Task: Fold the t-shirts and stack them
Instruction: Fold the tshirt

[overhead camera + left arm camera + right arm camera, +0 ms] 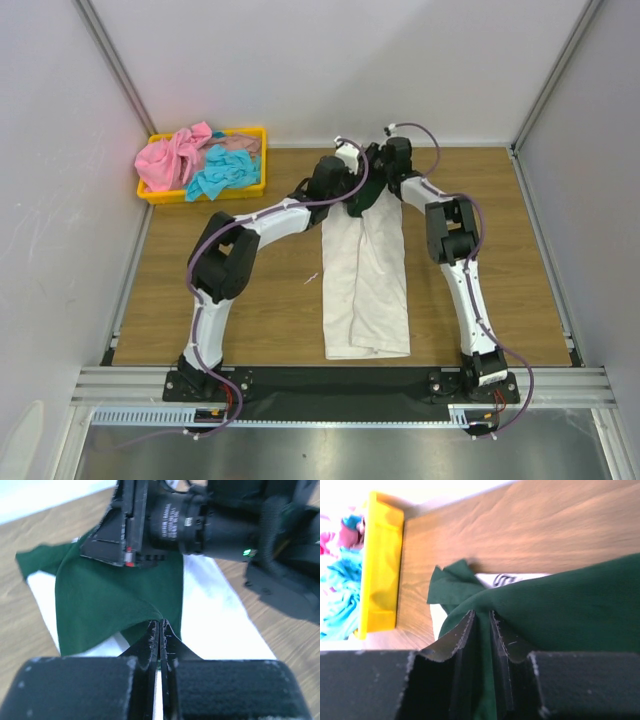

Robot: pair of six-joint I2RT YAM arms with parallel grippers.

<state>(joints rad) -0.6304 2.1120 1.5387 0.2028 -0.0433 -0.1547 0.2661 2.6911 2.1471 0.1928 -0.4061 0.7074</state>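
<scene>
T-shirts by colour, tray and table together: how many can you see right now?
White t-shirt, on the table: 1
Dark green t-shirt, on the white one: 1
Pink t-shirt, in the yellow tray: 1
Turquoise t-shirt, in the tray: 1
Total: 4; a duller pink fold in the tray may be a fifth, cannot tell.

Yellow tray [205, 196] in the far left corner of a wooden table [260, 325], beside white walls [60, 130]; small pale scrap [311, 279] lying mid-table.

Left gripper [160, 626] clamped on green t-shirt, white t-shirt [220, 620] beneath, right gripper lower
</scene>
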